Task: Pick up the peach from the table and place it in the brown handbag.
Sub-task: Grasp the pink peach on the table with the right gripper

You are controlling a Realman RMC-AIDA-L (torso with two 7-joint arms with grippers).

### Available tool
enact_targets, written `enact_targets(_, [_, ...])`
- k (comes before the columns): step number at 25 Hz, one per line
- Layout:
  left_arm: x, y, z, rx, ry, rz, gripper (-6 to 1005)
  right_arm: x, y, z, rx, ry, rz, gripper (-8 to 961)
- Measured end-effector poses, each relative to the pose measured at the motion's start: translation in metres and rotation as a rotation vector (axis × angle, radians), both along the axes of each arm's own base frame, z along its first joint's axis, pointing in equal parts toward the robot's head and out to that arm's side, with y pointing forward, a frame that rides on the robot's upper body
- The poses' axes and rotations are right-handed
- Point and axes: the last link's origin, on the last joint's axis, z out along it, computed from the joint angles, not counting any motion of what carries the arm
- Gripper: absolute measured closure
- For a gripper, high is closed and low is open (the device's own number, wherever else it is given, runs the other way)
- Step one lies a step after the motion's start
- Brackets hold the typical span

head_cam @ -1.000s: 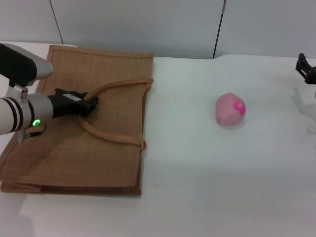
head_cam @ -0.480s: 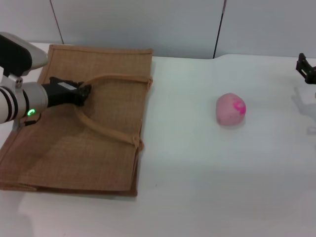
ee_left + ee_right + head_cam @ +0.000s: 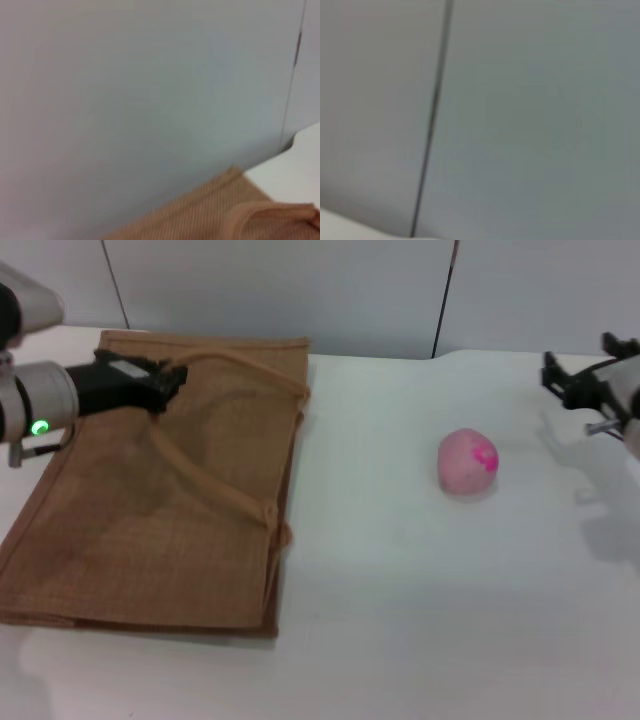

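The peach (image 3: 467, 461), pale pink with a magenta blotch, rests on the white table (image 3: 420, 600) right of centre. The brown handbag (image 3: 150, 520) lies flat on the left. My left gripper (image 3: 170, 380) is shut on one loop handle (image 3: 245, 368) and holds it raised over the bag's far part, pulling the upper layer up. The other handle (image 3: 215, 490) is out of sight. My right gripper (image 3: 582, 370) hovers open at the far right, up and to the right of the peach and apart from it. The left wrist view shows bag weave (image 3: 200, 210) and handle (image 3: 270, 217).
A grey wall with a dark vertical seam (image 3: 445, 300) runs behind the table. The right wrist view shows only that wall and seam (image 3: 432, 115) and a strip of white table. White tabletop stretches between the bag and the peach and in front of both.
My left gripper has lifted the handle up and back toward the wall, raising the bag's upper layer. My right gripper has come in from the right edge toward the peach.
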Motion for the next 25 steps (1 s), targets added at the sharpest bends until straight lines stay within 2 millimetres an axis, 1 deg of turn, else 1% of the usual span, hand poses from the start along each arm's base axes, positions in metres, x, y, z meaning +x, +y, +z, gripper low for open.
enact_targets(4, [0.015, -0.001, 0.022, 0.006, -0.022, -0.052, 875, -0.014, 0.004, -0.009, -0.042, -0.045, 0.021, 165])
enact_targets(6, [0.019, -0.004, 0.033, 0.014, -0.027, -0.066, 875, -0.021, 0.004, -0.012, -0.049, -0.054, 0.046, 165])
enact_targets(7, [0.021, -0.006, 0.041, 0.023, -0.024, -0.072, 875, -0.024, 0.003, -0.013, -0.053, -0.054, 0.054, 164])
enact_targets(8, [0.021, -0.006, 0.041, 0.023, -0.024, -0.072, 875, -0.029, 0.003, -0.015, -0.062, -0.054, 0.064, 164])
enact_targets(9, [0.023, -0.01, 0.053, 0.035, -0.014, -0.079, 875, -0.033, 0.003, -0.018, -0.071, -0.054, 0.072, 164])
enact_targets(10, [0.023, -0.011, 0.055, 0.037, -0.011, -0.08, 875, -0.038, 0.003, -0.02, -0.082, -0.056, 0.078, 164])
enact_targets(13, [0.029, -0.015, 0.068, 0.056, 0.015, -0.088, 875, -0.05, 0.004, -0.022, -0.11, -0.067, 0.087, 164])
enact_targets(16, [0.036, -0.017, 0.074, 0.055, 0.027, -0.102, 875, -0.061, 0.005, -0.022, -0.131, -0.072, 0.091, 163])
enact_targets(19, [0.045, -0.018, 0.08, 0.044, 0.036, -0.127, 875, -0.073, 0.001, -0.017, -0.144, -0.068, 0.103, 161])
enact_targets(24, [0.064, -0.019, 0.089, 0.025, 0.053, -0.155, 875, -0.093, -0.005, 0.008, -0.186, -0.059, 0.096, 158])
enact_targets(25, [0.067, -0.019, 0.091, 0.025, 0.056, -0.159, 875, -0.095, -0.006, 0.011, -0.204, -0.059, 0.09, 157])
